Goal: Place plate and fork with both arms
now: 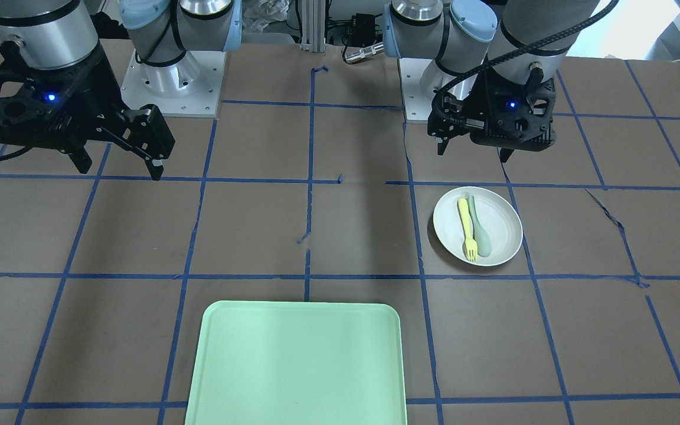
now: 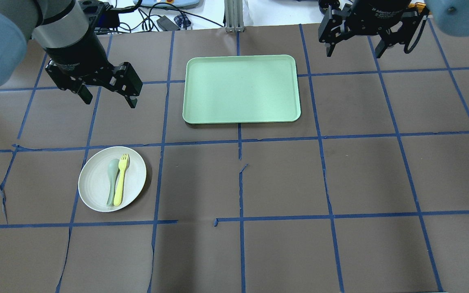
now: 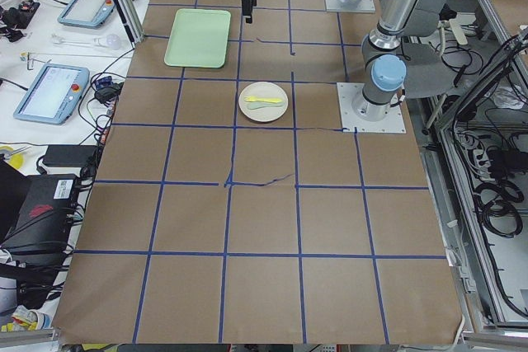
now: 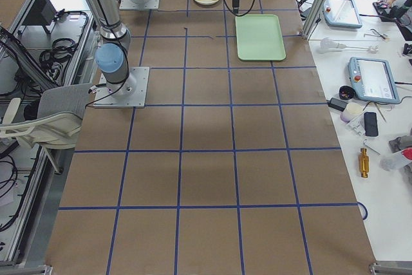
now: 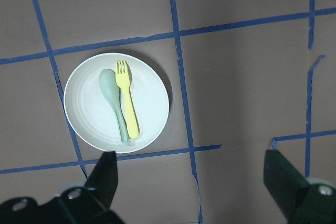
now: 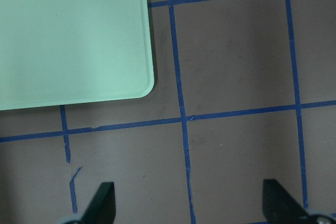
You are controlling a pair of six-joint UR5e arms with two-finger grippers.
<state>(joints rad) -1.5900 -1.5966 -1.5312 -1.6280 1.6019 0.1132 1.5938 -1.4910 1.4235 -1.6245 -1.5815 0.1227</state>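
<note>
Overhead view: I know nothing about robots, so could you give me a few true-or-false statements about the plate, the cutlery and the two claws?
1. The fork lies on the plate beside the spoon. True.
2. The plate sits on the green tray. False: it sits on the table, apart from the tray.
3. The left claw grips the fork. False: it hangs open, holding nothing.
4. The right claw is open. True.
</note>
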